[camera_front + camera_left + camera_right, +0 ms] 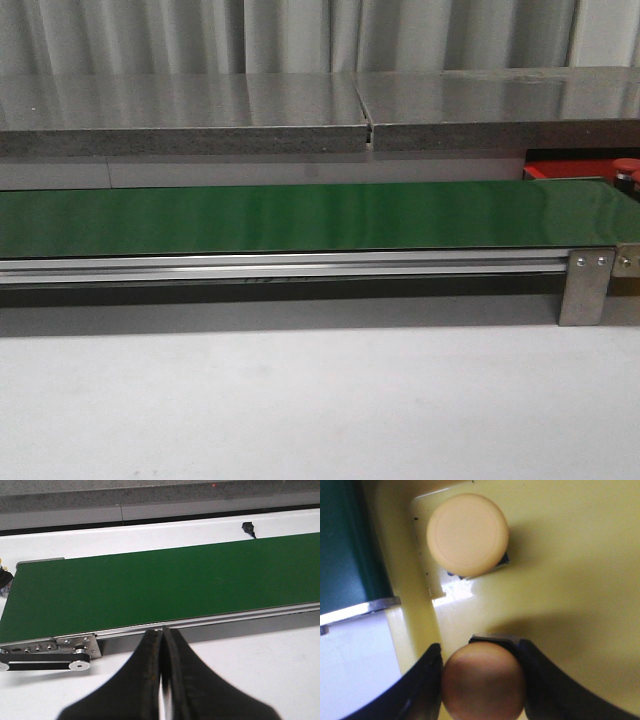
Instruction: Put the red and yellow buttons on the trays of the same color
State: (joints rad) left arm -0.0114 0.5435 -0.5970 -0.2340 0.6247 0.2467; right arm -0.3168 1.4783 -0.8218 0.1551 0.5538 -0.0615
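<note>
Grey curtains hang behind a speckled grey shelf. Below it a white table carries the green belt, lit from above.

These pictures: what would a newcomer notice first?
First, the long green belt across the front view, with a red tray behind its right end. Then the right pincer shut on a yellow button over a yellow tray, where another yellow button already stands.

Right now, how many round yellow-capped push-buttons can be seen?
2. One pale yellow round push-button stands on the glossy yellow tray; a second, shadowed push-button sits between the fingers of the right gripper. Others may be hidden.
</note>
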